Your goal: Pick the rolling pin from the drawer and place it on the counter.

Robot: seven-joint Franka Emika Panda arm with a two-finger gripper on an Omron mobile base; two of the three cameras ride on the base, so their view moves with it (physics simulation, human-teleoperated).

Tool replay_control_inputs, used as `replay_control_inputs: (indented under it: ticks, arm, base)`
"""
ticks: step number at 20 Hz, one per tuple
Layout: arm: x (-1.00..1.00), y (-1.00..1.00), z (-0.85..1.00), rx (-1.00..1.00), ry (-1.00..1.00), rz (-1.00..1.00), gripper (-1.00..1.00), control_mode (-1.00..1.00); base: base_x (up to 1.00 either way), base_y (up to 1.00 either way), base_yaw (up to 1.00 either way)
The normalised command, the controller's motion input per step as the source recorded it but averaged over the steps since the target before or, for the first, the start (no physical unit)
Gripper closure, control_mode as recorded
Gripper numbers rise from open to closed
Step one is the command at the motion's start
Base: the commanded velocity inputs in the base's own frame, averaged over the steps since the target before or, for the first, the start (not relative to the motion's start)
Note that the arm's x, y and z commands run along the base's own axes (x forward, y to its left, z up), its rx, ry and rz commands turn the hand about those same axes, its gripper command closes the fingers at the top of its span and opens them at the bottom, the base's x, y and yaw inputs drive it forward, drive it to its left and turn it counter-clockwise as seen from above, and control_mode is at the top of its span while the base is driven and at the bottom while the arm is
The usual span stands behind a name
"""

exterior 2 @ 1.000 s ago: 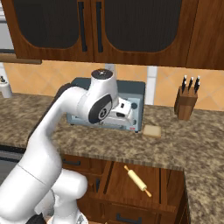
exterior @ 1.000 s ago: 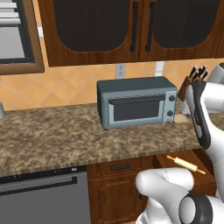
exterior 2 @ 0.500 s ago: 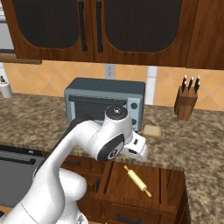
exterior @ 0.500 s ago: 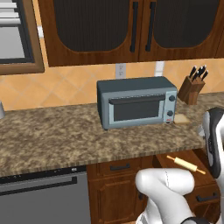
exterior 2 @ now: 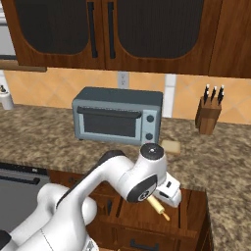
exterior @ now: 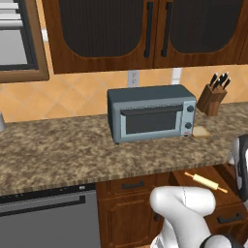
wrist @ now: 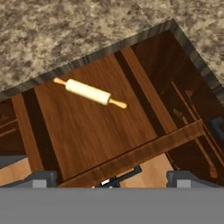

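Drawer (wrist: pixel 109 144) stands open; rolling pin (wrist: pixel 89 92) lies untouched near its back edge. We judge gripper (wrist: pixel 109 178) fingers wide; grasp and counter (exterior: pixel 72 145) placement remain.

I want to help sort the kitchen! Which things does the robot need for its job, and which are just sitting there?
For the job:
rolling pin, lying in the open drawer
counter, where it should go
end effector, above the drawer

Just sitting there:
toaster oven
slice of bread
knife block
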Motion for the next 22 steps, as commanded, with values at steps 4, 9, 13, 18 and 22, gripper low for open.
replay_control_inputs:
  ticks: [4, 9, 13, 18, 22]
  arm:
    - [0.0, 0.0, -0.62, -0.05, 0.09, 0.0, -1.0, -1.0]
    - [0.0, -0.02, -0.2, 0.04, 0.03, 0.09, -1.0, -1.0]
    - [0.0, -0.07, -0.07, 0.0, 0.02, 0.06, -1.0, -1.0]
    - [-0.02, -0.18, -0.07, 0.0, 0.01, 0.01, -1.0, -1.0]
    - [0.0, -0.04, -0.44, -0.04, 0.18, 0.05, -1.0, -1.0]
  base:
    - [0.0, 0.0, 0.0]
    - [0.0, 0.0, 0.0]
    - [0.0, 0.0, 0.0]
    - [0.0, 0.0, 0.0]
    - [0.0, 0.0, 0.0]
